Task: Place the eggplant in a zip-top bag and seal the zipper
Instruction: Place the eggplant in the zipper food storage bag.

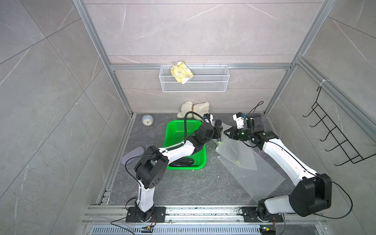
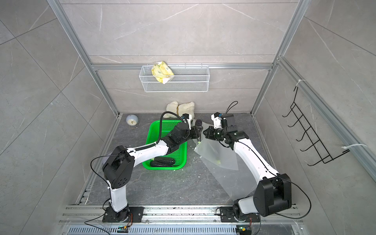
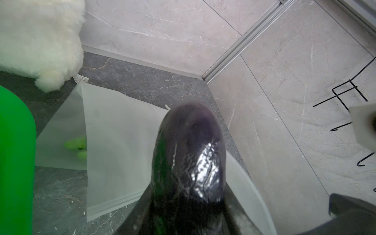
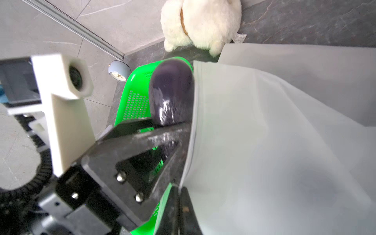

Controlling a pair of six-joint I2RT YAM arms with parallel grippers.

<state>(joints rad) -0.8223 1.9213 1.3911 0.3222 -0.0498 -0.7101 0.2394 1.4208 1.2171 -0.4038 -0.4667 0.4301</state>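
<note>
Insertion step: eggplant [image 3: 189, 154] at the bag [image 4: 264, 142] mouth.
My left fingers [image 4: 162, 134] grip the eggplant; my right fingers [image 4: 187, 211] pinch the bag's rim. Next, slide it inside.

Light: we found both top views bright and even, softly lit from overhead.
Shadows: we saw only faint, soft-edged ones.
Glare: we noted a white sheen on the eggplant [image 3: 189, 162].
Blur: we found the green basket [image 3: 14, 162] smeared in the left wrist view.
Haze: the frosted bag [image 4: 284, 142] looked milky to us.
Distortion: we saw the frame posts [image 1: 102, 50] splay toward the upper corners.
</note>
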